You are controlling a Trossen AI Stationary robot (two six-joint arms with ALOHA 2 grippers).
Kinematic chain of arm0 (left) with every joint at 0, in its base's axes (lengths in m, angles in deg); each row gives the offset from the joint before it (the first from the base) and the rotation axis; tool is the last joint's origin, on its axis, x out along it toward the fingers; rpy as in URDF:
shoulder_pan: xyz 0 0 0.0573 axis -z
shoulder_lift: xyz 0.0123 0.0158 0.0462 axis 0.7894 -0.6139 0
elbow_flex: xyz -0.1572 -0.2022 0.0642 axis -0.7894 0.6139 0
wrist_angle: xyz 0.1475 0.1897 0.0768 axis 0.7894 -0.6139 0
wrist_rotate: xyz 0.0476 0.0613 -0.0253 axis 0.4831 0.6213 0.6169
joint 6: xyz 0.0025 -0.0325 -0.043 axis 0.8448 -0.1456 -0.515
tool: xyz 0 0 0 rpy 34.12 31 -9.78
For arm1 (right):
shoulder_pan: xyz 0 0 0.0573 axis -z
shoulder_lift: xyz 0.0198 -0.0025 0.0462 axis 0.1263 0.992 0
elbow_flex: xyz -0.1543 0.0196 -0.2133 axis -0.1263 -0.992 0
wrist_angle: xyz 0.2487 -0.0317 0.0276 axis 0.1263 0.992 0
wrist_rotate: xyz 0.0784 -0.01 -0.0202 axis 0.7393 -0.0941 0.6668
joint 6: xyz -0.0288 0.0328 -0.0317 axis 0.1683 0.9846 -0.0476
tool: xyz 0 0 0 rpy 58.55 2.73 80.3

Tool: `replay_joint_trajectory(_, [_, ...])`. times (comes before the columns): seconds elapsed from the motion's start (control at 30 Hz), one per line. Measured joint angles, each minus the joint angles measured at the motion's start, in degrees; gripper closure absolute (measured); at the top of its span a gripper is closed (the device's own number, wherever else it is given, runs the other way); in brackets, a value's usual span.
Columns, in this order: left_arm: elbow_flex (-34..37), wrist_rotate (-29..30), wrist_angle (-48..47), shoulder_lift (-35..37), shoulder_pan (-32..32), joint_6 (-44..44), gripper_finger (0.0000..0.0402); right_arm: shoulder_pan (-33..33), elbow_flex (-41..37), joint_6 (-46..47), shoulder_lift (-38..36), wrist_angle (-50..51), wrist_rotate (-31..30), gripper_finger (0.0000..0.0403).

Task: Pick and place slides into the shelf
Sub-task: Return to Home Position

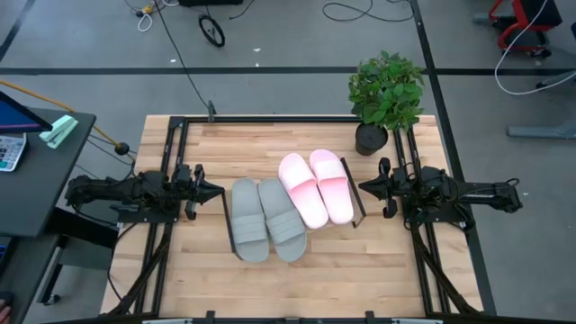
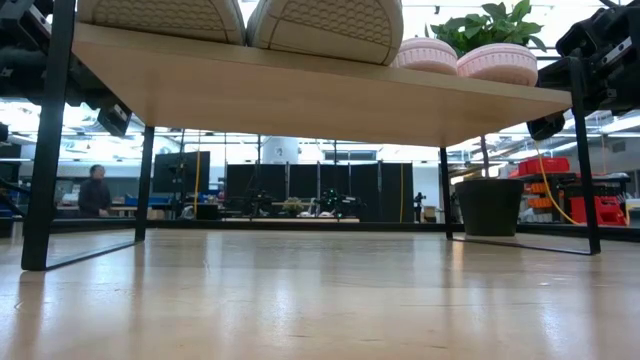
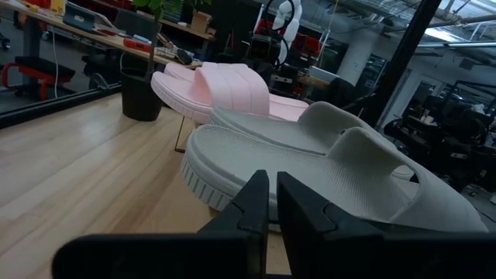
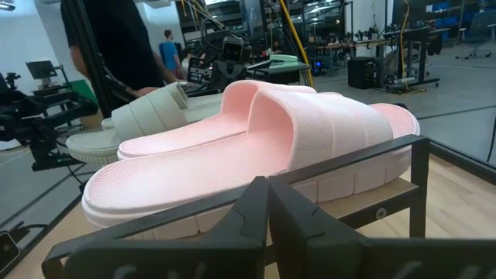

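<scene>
Sitting on shelf [image 2: 300, 95]: grey slides [image 1: 250, 220], pink slides [image 1: 302, 190] | left end effector [image 1: 214, 190], right end effector [image 1: 367, 187] (flanking) closed, seemingly empty

I count four slides [image 1: 283, 220] in all: two pale grey slides [image 1: 249, 225] and two light pink slides [image 1: 302, 191], so one pair of each colour. There is one shelf [image 2: 300, 95] with two black end frames [image 2: 48, 150], and one bench [image 1: 360, 279]. One potted plant [image 1: 385, 90] stands here. I have two arms [image 1: 117, 193], each with one gripper: my left gripper [image 1: 214, 190] and my right gripper [image 1: 367, 187].
</scene>
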Motion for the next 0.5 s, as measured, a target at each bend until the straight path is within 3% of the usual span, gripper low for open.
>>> replay_joint_trajectory(0.5, [-0.01,0.04,-0.02,0.0,-0.02,0.0,0.0383,0.0,0.0,0.0,0.0,0.0,0.0,0.0385])
